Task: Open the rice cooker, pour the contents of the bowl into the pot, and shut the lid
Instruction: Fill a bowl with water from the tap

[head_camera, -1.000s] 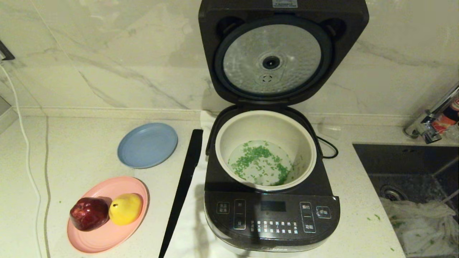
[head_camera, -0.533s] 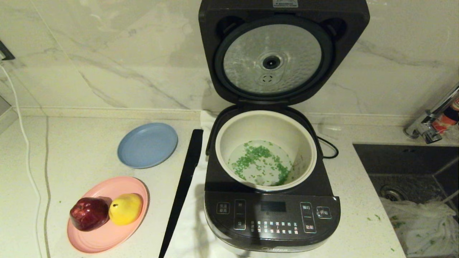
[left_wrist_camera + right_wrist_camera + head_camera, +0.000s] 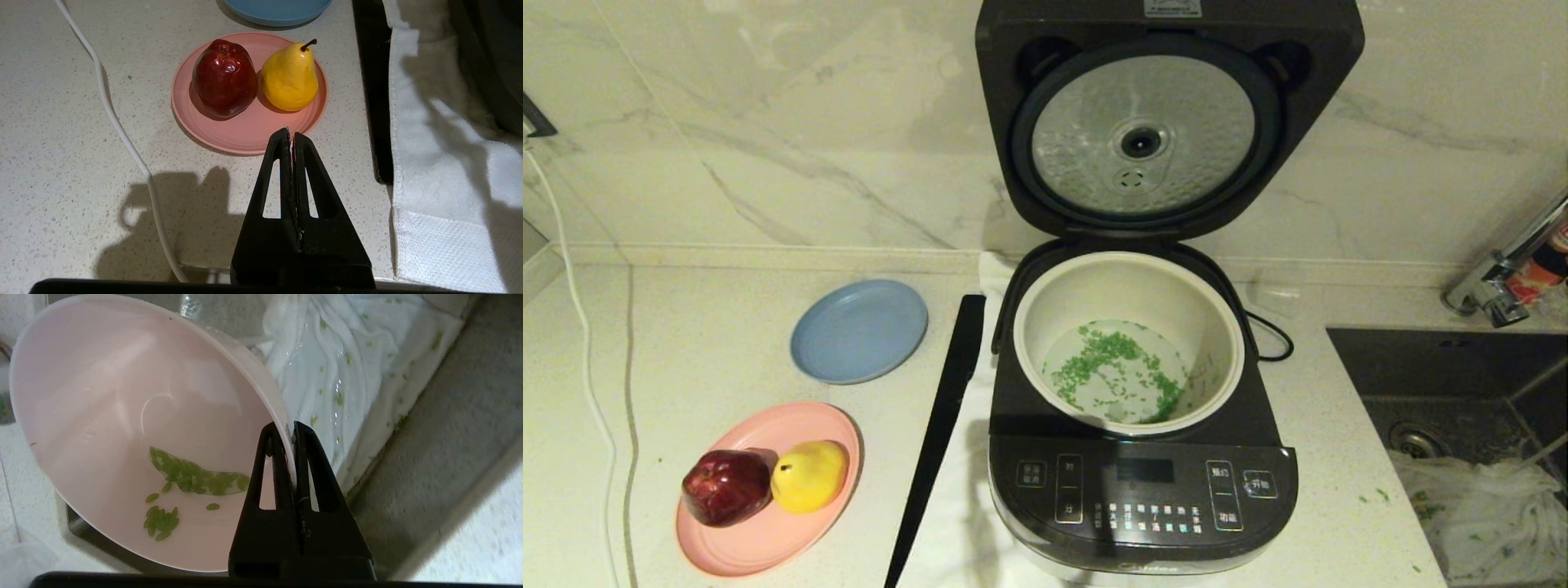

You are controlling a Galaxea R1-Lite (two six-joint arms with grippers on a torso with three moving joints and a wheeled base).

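The rice cooker stands on the desk, lid upright, green grains in the pot. The right gripper pinches the tilted bowl by its rim (a few grains cling inside). The left gripper's fingers are pressed together, empty, near the pink plate.

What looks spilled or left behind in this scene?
Some green grains cling inside the bowl, which the right tool grips by its rim. Stray grains lie on the counter and on the white cloth in the sink.
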